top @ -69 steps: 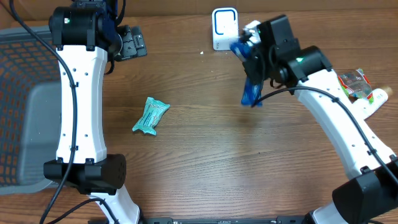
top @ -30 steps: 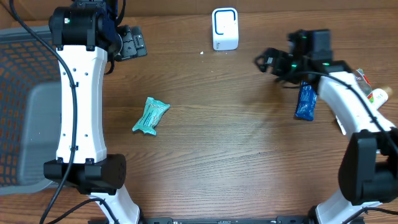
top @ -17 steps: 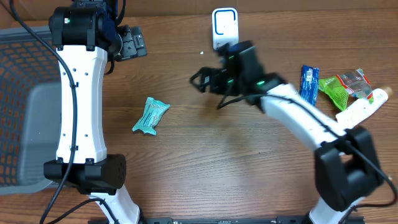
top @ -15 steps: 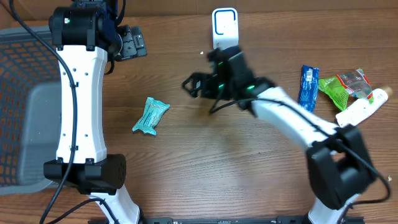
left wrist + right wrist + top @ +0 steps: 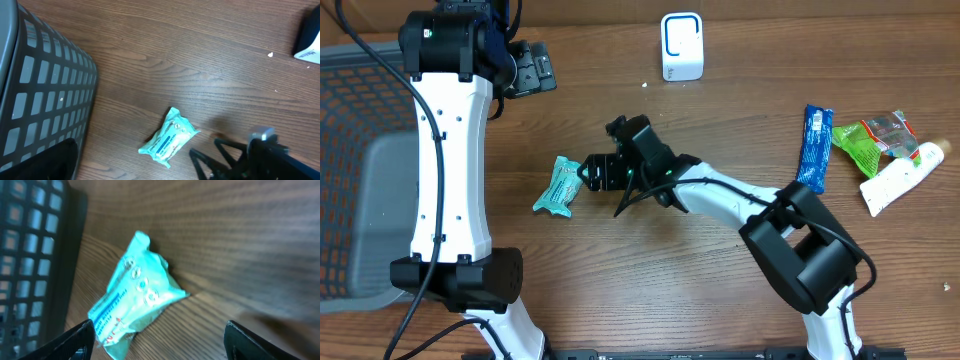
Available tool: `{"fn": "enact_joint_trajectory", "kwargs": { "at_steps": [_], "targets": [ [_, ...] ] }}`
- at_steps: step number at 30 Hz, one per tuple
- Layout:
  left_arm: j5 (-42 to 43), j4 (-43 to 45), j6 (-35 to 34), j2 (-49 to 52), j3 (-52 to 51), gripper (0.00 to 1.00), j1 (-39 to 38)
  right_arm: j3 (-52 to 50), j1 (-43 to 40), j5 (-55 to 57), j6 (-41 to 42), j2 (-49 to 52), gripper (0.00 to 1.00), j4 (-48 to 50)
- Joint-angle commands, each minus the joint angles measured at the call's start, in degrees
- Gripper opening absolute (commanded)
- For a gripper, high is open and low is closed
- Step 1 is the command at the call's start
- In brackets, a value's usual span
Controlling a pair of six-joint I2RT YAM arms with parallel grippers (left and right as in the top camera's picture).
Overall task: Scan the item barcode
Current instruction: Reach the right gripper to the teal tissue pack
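Observation:
A teal packet (image 5: pixel 561 186) lies flat on the wooden table, left of centre. My right gripper (image 5: pixel 588 175) has reached across to it and stands open, its tips just right of the packet. In the right wrist view the packet (image 5: pixel 135 300) lies ahead of the open gripper (image 5: pixel 160 342), nearer the left finger (image 5: pixel 80 339), and nothing is held. From the left wrist the packet (image 5: pixel 169 137) shows below, with the right arm's fingers (image 5: pixel 202 161) beside it. My left gripper (image 5: pixel 532 68) hangs open and high at the back left. The white scanner (image 5: pixel 681 45) stands at the back.
A dark mesh basket (image 5: pixel 350 150) fills the left side, close to the teal packet. At the right lie a blue packet (image 5: pixel 812 147), a green packet (image 5: pixel 865 140) and a white tube (image 5: pixel 895 180). The scanner's edge (image 5: pixel 307 40) shows in the left wrist view.
The right arm let go of the blue packet at the right and swung left across the table to the teal packet, jaws opening wide. The left arm has not moved.

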Motion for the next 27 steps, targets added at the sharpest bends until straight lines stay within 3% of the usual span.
{"fn": "enact_joint_trajectory", "kwargs": {
  "at_steps": [1,12,14,16,20,23,27],
  "targets": [
    [-0.7,0.1,0.9,0.1,0.0,1.00,-0.1,1.0,1.7,3.0,0.2,0.9,0.82,1.0],
    [-0.7,0.0,0.9,0.1,0.0,0.99,-0.1,1.0,5.4,7.7,0.2,5.4,0.77,4.7],
    [-0.7,0.1,0.9,0.1,0.0,1.00,-0.1,1.0,5.4,8.1,0.3,6.2,0.71,4.8],
    [-0.7,0.0,0.9,0.1,0.0,1.00,-0.1,1.0,5.3,8.4,0.3,6.6,0.55,4.5],
    [-0.7,0.1,0.9,0.1,0.0,1.00,-0.1,1.0,4.8,10.0,0.2,6.7,0.40,2.4],
    [-0.7,0.1,0.9,0.1,0.0,0.99,-0.1,1.0,4.3,9.6,0.2,6.6,0.34,2.0],
    [-0.7,0.1,0.9,0.1,0.0,1.00,-0.1,1.7,3.9,6.5,0.2,6.6,0.35,2.3]
  ]
}}
